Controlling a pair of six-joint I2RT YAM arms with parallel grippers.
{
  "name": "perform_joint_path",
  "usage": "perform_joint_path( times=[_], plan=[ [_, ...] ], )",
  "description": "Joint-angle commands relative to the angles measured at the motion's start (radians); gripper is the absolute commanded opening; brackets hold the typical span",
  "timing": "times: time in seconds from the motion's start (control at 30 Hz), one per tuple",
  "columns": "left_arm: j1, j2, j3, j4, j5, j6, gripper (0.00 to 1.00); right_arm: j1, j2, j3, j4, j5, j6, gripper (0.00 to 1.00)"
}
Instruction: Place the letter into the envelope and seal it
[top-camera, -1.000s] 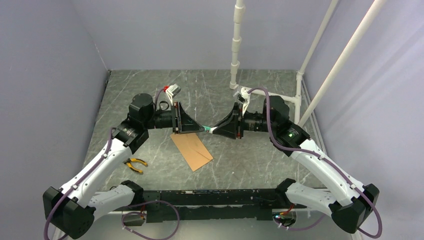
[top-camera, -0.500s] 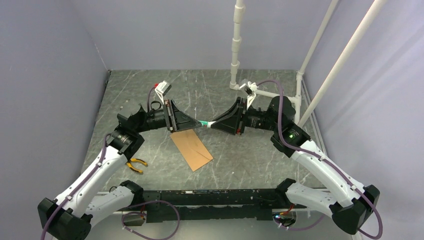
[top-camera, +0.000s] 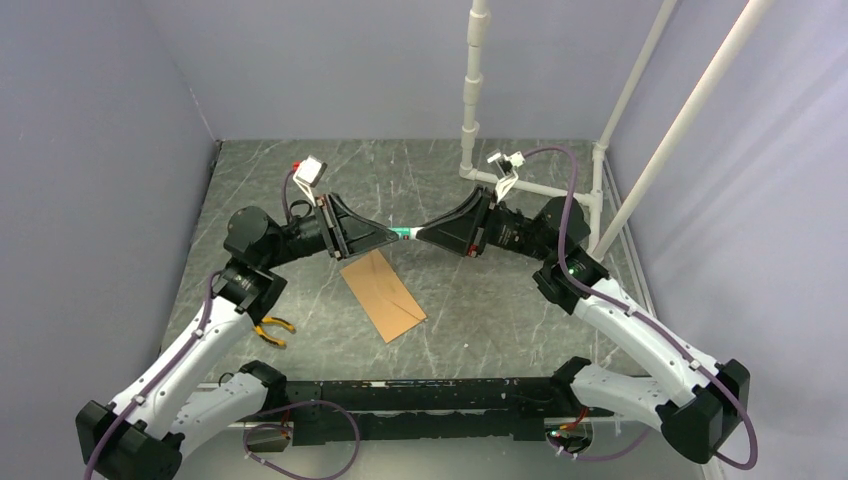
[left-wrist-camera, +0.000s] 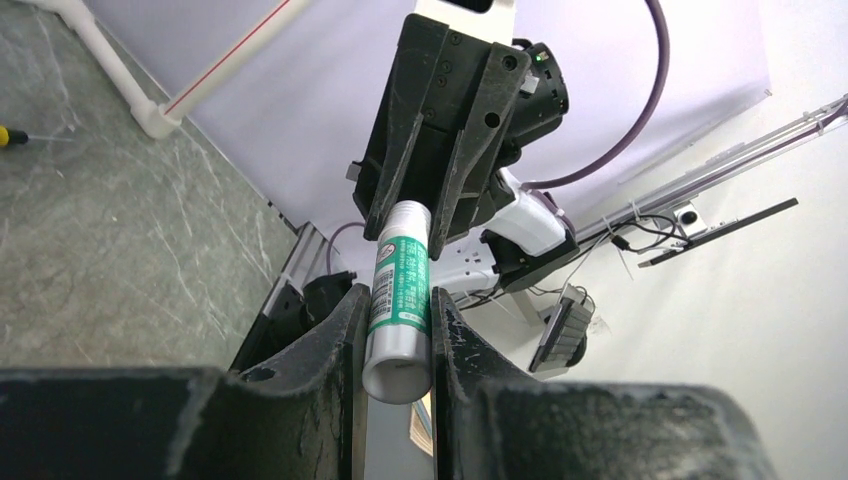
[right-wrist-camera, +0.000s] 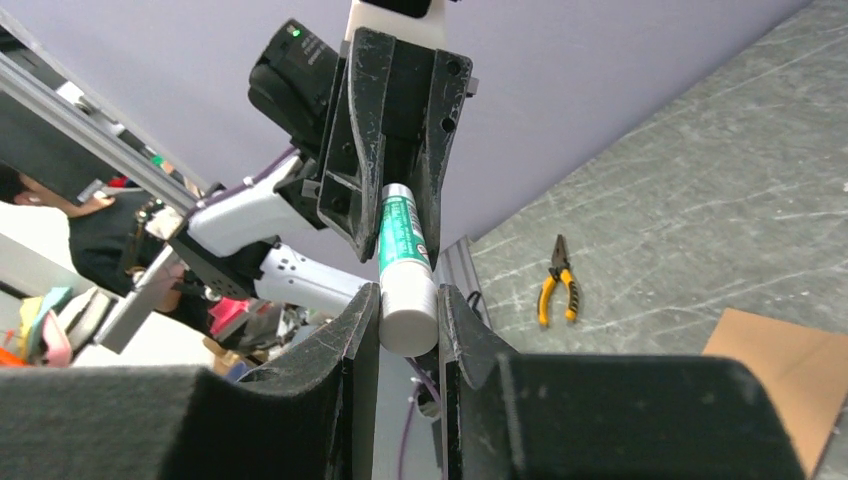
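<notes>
The brown envelope (top-camera: 383, 295) lies flat on the table, flap not visible as open; its corner shows in the right wrist view (right-wrist-camera: 785, 365). The letter is not in view. A green-and-white glue stick (top-camera: 404, 233) is held level in the air above the envelope's far end. My left gripper (top-camera: 393, 236) is shut on one end of it (left-wrist-camera: 398, 300). My right gripper (top-camera: 419, 235) is shut on the other, white end (right-wrist-camera: 405, 305). The two grippers face each other tip to tip.
Yellow-handled pliers (top-camera: 271, 330) lie on the table near the left arm, also in the right wrist view (right-wrist-camera: 555, 282). A white pipe frame (top-camera: 470, 130) stands at the back right. Grey walls enclose the table.
Both grippers, still joined on the glue stick, have risen and moved toward the back. The left wrist has swung up and left. The envelope has not moved.
</notes>
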Motion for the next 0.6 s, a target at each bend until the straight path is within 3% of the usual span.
perform_joint_path(
  times=[0.0, 0.17, 0.57],
  plan=[
    [-0.024, -0.01, -0.012, 0.13, -0.012, 0.017, 0.02, 0.041, 0.042, -0.004, 0.07, 0.011, 0.09, 0.0],
    [-0.024, -0.01, -0.012, 0.096, -0.017, 0.046, 0.02, 0.046, 0.049, 0.026, 0.005, 0.033, 0.087, 0.0],
    [-0.024, 0.029, 0.001, 0.066, 0.019, 0.086, 0.02, 0.065, 0.12, 0.044, 0.053, -0.02, 0.232, 0.0]
  ],
)
